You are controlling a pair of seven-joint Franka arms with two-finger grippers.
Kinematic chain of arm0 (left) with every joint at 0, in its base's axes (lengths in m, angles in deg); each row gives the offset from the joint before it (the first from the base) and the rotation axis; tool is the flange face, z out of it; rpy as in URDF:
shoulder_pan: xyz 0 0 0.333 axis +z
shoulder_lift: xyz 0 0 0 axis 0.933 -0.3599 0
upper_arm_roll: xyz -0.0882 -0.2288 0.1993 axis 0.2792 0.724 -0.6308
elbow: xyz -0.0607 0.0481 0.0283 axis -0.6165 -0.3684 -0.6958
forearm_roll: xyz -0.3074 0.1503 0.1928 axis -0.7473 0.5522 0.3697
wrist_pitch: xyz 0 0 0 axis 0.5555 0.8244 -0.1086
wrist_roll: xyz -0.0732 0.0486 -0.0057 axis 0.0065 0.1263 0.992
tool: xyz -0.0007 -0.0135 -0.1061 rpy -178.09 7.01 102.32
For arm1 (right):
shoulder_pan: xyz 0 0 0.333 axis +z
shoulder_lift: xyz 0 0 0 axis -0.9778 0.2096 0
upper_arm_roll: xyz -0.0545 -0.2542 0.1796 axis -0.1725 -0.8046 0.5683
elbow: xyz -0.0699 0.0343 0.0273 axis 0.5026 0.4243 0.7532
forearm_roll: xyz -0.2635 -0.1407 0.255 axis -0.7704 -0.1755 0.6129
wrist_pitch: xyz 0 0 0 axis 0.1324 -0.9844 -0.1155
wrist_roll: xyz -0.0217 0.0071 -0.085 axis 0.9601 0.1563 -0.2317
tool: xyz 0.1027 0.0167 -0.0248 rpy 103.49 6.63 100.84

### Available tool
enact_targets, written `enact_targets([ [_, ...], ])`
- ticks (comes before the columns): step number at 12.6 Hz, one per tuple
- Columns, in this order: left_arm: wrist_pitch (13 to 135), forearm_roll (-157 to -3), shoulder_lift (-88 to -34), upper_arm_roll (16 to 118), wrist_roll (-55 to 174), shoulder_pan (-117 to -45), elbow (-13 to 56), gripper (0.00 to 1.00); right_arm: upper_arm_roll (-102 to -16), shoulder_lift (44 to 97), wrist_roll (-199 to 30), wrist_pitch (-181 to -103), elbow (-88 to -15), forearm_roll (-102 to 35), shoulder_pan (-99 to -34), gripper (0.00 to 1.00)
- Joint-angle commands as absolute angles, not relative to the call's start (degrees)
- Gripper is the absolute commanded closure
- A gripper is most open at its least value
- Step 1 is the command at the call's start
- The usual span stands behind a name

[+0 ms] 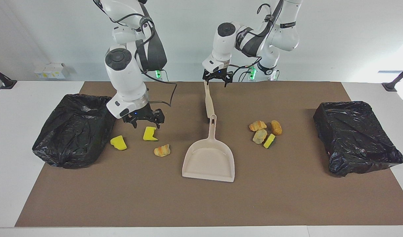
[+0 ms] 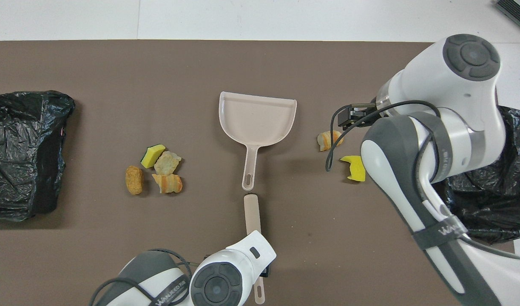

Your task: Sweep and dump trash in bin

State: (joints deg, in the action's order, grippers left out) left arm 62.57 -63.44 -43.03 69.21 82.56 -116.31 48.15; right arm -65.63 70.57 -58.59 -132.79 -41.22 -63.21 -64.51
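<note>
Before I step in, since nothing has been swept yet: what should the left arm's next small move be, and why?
Probably lower the left end effector onto the scraper's handle and close. It hovers open just above that handle's robot-side end, and the trash lies loose on the mat beside the empty dustpan.
</note>
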Motion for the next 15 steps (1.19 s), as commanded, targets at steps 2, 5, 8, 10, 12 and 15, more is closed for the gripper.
enact_targets([
  [2, 68.1, -64.1, -45.6, 68.1, 85.9, -119.9, 49.0, 0.00, -65.6, 73.1, -50.8, -136.8, -40.6, -62.6, -60.2, 0.00],
  [5, 68.1, -64.1, -46.2, 68.1, 86.7, -121.6, 49.2, 0.00, -65.6, 75.1, -44.1, -139.4, -40.5, -62.6, -56.6, 0.00],
  [8, 67.9, -64.3, -45.8, 68.2, 88.2, -122.5, 50.0, 0.00, -65.5, 78.2, -37.6, -141.1, -39.8, -61.5, -54.0, 0.00],
  [10, 67.9, -64.3, -46.1, 68.2, 88.3, -123.5, 50.6, 0.03, -65.5, 79.5, -35.6, -145.5, -40.0, -56.2, -52.3, 0.00],
  [12, 68.0, -64.3, -47.5, 68.2, 89.7, -123.7, 50.5, 0.07, -65.5, 80.7, -31.6, -146.4, -40.1, -55.9, -49.7, 0.00],
  [15, 67.2, -64.3, -47.7, 68.1, 88.9, -123.6, 49.9, 0.48, -65.5, 81.6, -29.1, -149.5, -40.2, -55.7, -47.4, 0.00],
])
